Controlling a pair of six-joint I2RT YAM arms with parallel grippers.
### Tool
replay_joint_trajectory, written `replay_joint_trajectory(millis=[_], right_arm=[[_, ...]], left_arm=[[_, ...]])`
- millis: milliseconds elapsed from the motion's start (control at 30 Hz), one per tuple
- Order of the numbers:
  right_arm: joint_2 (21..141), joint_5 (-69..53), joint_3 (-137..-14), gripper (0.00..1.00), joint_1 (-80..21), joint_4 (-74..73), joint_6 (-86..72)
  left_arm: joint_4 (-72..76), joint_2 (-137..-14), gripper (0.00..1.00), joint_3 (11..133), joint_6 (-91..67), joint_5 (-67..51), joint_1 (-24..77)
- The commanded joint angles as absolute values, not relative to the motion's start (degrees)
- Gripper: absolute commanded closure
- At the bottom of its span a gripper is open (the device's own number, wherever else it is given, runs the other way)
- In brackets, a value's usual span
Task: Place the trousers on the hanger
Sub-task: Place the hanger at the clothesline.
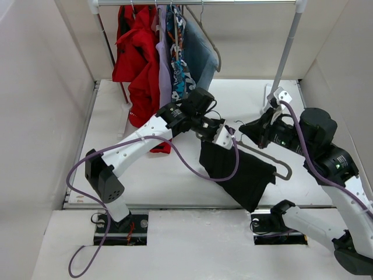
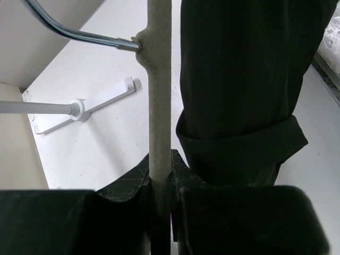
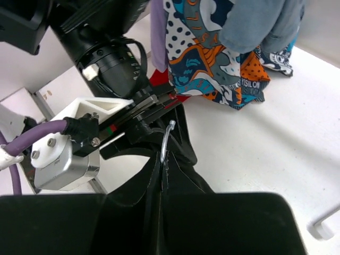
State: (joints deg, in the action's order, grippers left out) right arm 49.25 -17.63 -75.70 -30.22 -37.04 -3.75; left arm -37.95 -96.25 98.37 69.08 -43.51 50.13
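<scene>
The black trousers (image 1: 239, 169) hang folded over the grey-beige hanger (image 1: 284, 169), held above the table's middle. In the left wrist view the trousers (image 2: 244, 79) drape beside the hanger's bar (image 2: 159, 95), and the wire hook (image 2: 79, 34) runs off to the upper left. My left gripper (image 1: 213, 133) is shut on that bar (image 2: 159, 164). My right gripper (image 1: 247, 131) faces it from the right and is shut on the wire hook (image 3: 167, 141), which sticks up between its fingertips (image 3: 163, 159). The red label is hidden.
A clothes rack at the back holds red (image 1: 135, 52), lilac (image 1: 164, 70), patterned (image 1: 176, 58) and blue-grey (image 1: 201, 55) clothes. Its right pole (image 1: 288, 52) and white foot (image 1: 274, 96) stand behind my right arm. White walls close both sides.
</scene>
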Motion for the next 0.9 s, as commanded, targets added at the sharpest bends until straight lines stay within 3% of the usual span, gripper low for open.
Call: replay_joint_trajectory(millis=[0, 33, 67, 133, 233, 500, 633, 767, 833, 867], right_arm=[[50.79, -21.09, -79.18, 0.95, -30.50, -35.93, 0.88], [51.58, -21.09, -81.36, 0.82, -30.50, -37.60, 0.88], [52.29, -21.09, -82.43, 0.55, -30.50, -41.62, 1.66], [53.00, -19.61, -84.02, 0.41, -30.50, -45.42, 2.46], [51.42, -17.23, -84.55, 0.34, -30.50, -50.44, 1.68], [47.20, -17.40, -77.44, 0.35, -31.03, -58.00, -1.05], [46.67, -16.88, -76.90, 0.48, -31.03, -59.14, -1.05], [47.29, -15.21, -75.33, 0.48, -31.03, -59.15, -1.05], [47.81, -15.21, -75.32, 0.54, -31.55, -58.37, -1.05], [47.81, -15.21, -75.32, 0.68, -31.55, -57.58, -1.05]], left_arm=[[-37.53, -93.96, 1.00, 99.84, 71.19, -49.57, 50.45], [-37.53, -93.96, 1.00, 99.84, 70.67, -49.57, 50.45], [-37.53, -93.96, 1.00, 99.84, 70.66, -49.57, 50.45], [-37.01, -93.96, 1.00, 99.84, 69.79, -49.05, 50.45], [-37.00, -93.96, 1.00, 99.84, 69.26, -49.04, 50.45], [-35.68, -93.43, 1.00, 100.46, 67.94, -49.57, 48.16], [-36.30, -93.43, 1.00, 101.07, 67.94, -49.57, 48.16], [-36.30, -93.43, 1.00, 101.60, 67.94, -50.19, 48.16], [-35.78, -93.43, 1.00, 101.60, 67.16, -50.71, 48.16], [-35.77, -93.43, 1.00, 101.60, 67.15, -50.71, 48.16]])
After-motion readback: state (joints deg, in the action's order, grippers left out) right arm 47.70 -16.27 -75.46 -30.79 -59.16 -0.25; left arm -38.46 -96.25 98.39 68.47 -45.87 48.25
